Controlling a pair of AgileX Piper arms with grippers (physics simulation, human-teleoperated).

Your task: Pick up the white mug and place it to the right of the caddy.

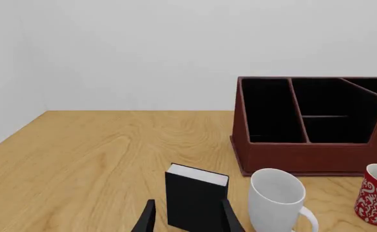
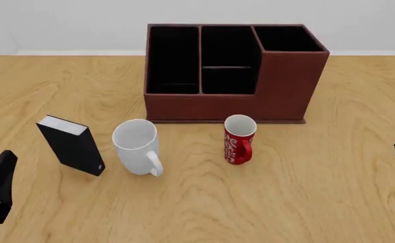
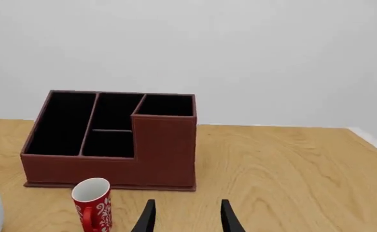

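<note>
Nothing of the task is done yet, to judge from the present layout. The white mug point(image 2: 137, 146) stands upright on the desk point(image 2: 305, 202), mouth up, handle turned to the right and toward the near edge, untouched by either arm. It sits in front of the caddy's near left corner, a little apart from it. The caddy point(image 2: 232, 75) stands at the middle of the desk toward the far edge, its taller section at the right end.

Left gripper point(image 1: 187, 220): fingers parted, holding nothing; in the left wrist view the black box shows between them and the white mug just to one side. Right gripper point(image 3: 186, 217): fingers likewise parted and empty, aimed at the bare desk to the right of the caddy. In the front view both arms show only as dark shapes low at the left and right edges of the picture, well back from all objects.

Remaining: reach, grasp, lift, carry across and set down, which is the whole job.

Other items: a black box point(image 2: 72, 145) stands upright just left of the mug, near it but not touching. A red mug point(image 2: 239, 139) with a white swirl pattern stands before the caddy's near wall, right of the white mug. It lies on the direct line to the destination; in my judgement the carry must clear it. The destination area shows bare wood.
</note>
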